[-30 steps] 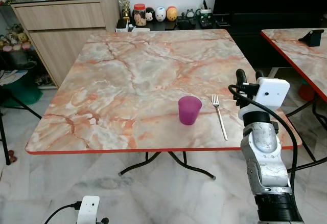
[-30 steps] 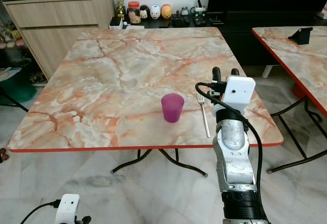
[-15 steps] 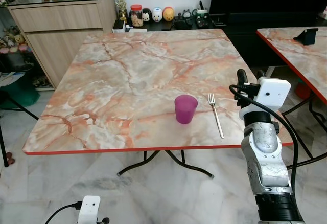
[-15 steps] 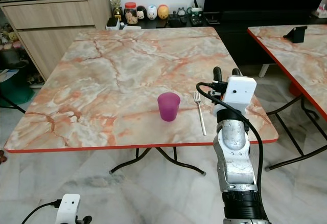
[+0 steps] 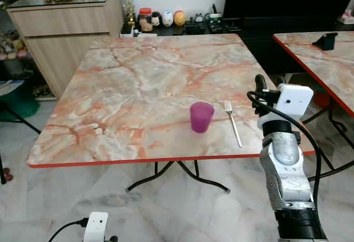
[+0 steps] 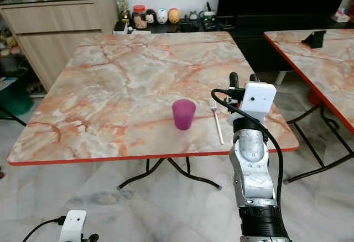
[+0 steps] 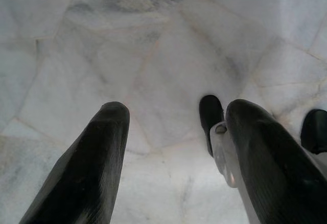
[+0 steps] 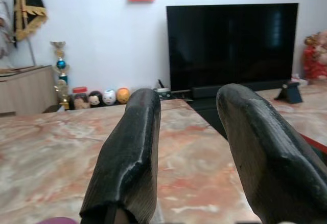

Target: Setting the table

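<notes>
Our right claw (image 5: pixel 269 82) hovers open and empty beside the fork (image 5: pixel 233 122); our left claw (image 7: pixel 168 147) hangs open. We judge the fork thin, stiff, slippery: pinch mid-handle.

The right arm (image 5: pixel 285 159) is hiding part of the table's (image 5: pixel 138 82) near corner; a second table (image 5: pixel 318 59) is running off the picture's edge.

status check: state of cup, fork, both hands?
purple cup: upright on the marble table, near its front edge
fork: flat on the table, right of the cup, apart from it
right hand: raised by the table's right edge, open, empty
left hand: over the floor, open, empty
</notes>
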`<state>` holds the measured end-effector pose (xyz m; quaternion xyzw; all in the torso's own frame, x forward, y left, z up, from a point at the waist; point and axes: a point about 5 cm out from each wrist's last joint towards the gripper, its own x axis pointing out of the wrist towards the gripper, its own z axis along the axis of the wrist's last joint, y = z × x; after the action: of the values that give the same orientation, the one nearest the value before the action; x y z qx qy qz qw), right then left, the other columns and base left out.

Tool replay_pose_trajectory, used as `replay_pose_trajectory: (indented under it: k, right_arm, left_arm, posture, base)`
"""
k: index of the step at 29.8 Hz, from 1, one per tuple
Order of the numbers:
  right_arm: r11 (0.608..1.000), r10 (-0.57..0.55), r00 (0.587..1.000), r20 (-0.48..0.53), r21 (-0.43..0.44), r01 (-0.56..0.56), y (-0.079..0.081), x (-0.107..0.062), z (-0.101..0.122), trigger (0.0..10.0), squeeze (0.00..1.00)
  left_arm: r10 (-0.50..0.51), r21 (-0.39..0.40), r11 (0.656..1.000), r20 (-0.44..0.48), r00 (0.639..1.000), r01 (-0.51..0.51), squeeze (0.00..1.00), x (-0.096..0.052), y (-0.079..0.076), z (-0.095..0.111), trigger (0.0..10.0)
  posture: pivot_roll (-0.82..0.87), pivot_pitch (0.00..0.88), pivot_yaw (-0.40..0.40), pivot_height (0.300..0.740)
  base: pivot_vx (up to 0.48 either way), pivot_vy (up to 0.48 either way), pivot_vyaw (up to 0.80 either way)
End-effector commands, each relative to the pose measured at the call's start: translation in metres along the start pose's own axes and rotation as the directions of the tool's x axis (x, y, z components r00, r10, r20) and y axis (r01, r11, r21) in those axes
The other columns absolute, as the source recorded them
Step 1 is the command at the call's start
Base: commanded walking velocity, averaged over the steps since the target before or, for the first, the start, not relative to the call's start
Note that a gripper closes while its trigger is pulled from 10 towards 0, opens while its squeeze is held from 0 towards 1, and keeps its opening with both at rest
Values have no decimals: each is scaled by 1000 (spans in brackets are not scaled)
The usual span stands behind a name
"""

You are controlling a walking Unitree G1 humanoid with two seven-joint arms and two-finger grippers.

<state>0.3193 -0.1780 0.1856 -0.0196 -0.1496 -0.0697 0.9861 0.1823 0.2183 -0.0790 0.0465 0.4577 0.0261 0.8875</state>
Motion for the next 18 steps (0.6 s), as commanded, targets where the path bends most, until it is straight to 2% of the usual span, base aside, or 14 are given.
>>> replay_pose_trajectory:
  k: [1,5,18]
  right_arm:
    - [1000,-4,1000,5,4,4,-1,1,1,10000,0]
    - [1000,-5,1000,5,4,5,-1,1,1,10000,0]
    - [1000,-5,1000,2,8,5,0,0,0,10000,0]
  left_arm:
    - [-2,5,1000,-14,1000,2,0,0,0,-2,10000]
    - [0,4,1000,-11,1000,1,0,0,0,-1,10000]
    - [-4,5,1000,-8,1000,4,0,0,0,-1,10000]
  posture:
    - [-1,0,10,740]
    - [-1,0,10,740]
    - [2,0,12,740]
  base:
    - [0,480,0]
    - [0,413,0]
    - [0,0,0]
